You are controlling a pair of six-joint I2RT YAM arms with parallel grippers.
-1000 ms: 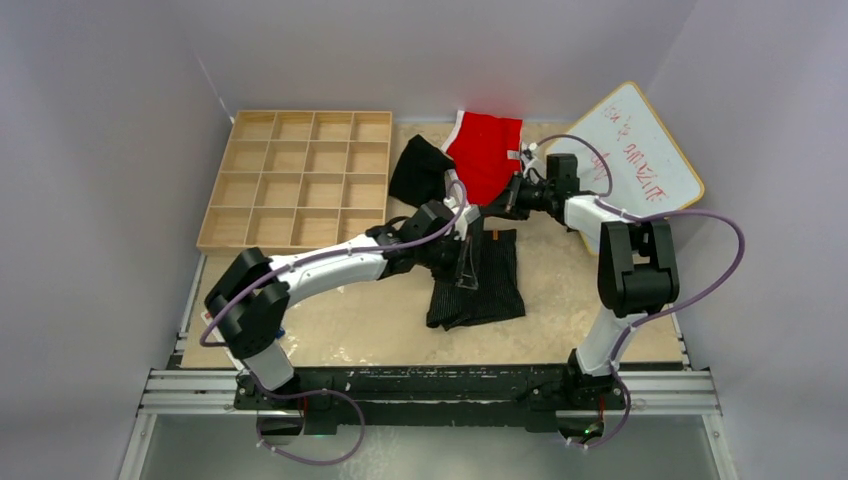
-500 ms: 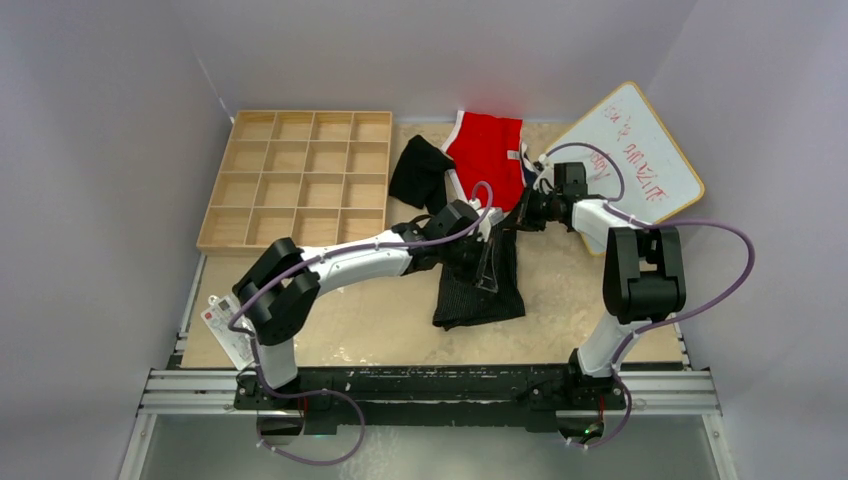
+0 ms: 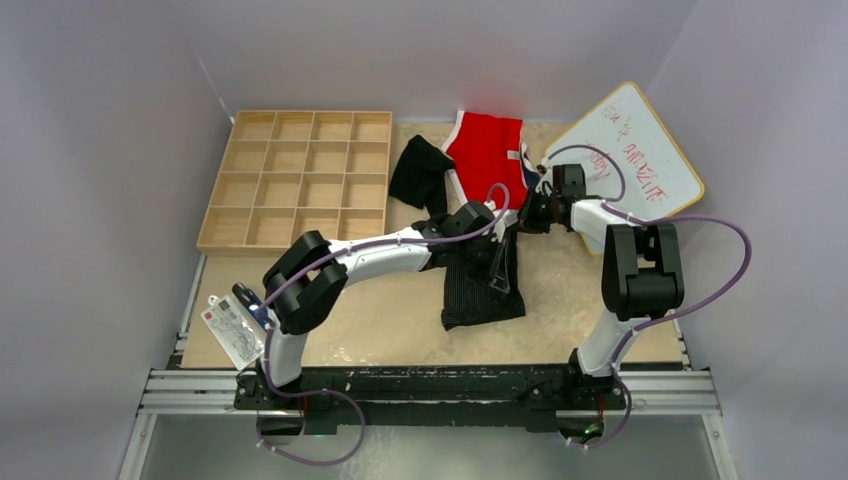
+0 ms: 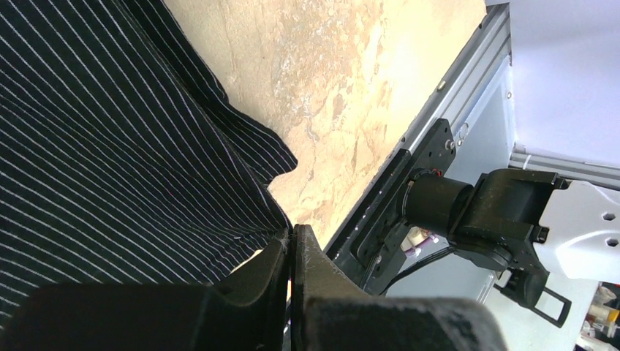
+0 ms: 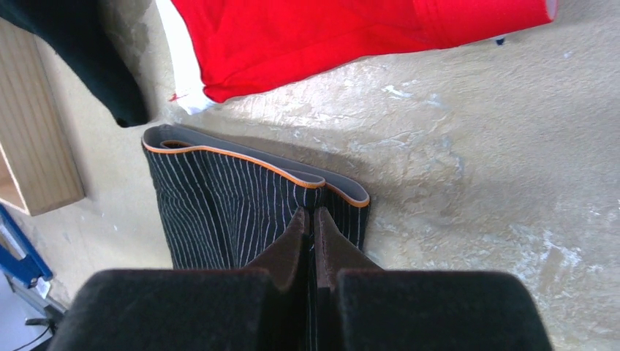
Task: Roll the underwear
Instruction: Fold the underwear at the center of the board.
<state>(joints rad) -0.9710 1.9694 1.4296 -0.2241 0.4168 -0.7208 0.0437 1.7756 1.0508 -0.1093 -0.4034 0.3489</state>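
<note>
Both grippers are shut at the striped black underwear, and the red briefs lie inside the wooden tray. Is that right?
Not quite. The red briefs lie on the table, to the right of the wooden tray and outside it, as the top view shows. The rest holds: the left gripper and the right gripper are both shut at the striped black underwear.

Right claw (image 5: pixel 313 219) pinching striped underwear (image 5: pixel 219 212) (orange-edged waistband (image 5: pixel 248 162)); red briefs (image 5: pixel 329 36) beyond.
</note>
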